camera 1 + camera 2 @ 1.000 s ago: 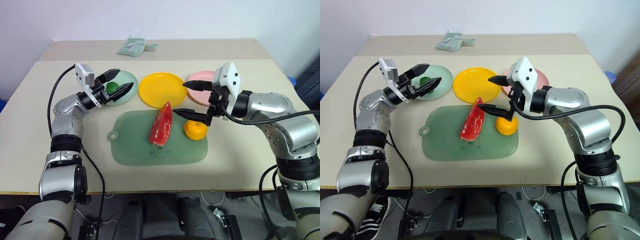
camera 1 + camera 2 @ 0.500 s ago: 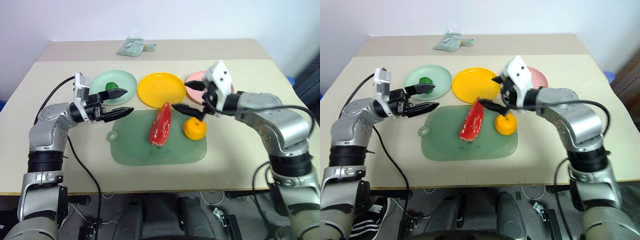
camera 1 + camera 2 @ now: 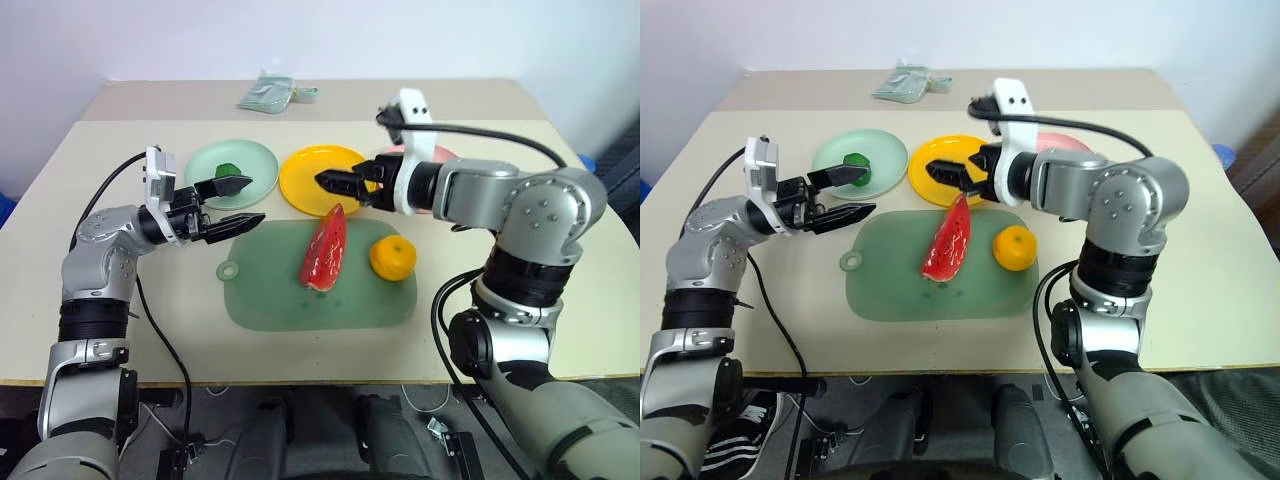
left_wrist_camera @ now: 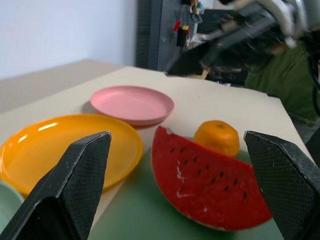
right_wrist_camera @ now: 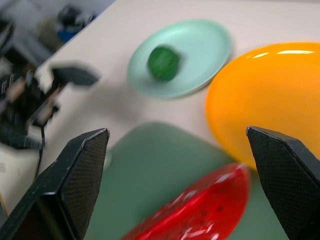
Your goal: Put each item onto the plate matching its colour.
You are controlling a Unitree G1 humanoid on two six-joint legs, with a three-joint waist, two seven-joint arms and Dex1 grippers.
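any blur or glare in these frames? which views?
Right wrist view: left arm smeared, green vegetable soft; glare streak on yellow plate. Left wrist view: watermelon slice and orange sharp, background clutter soft. Eye views: crisp, sheen on the slice.

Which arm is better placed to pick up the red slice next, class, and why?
Right. The right gripper hangs open just above the red slice's tip; the left gripper, also open, sits farther off, beside the board.

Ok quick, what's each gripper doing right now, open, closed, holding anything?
Left gripper: open, holding nothing.
Right gripper: open, holding nothing.
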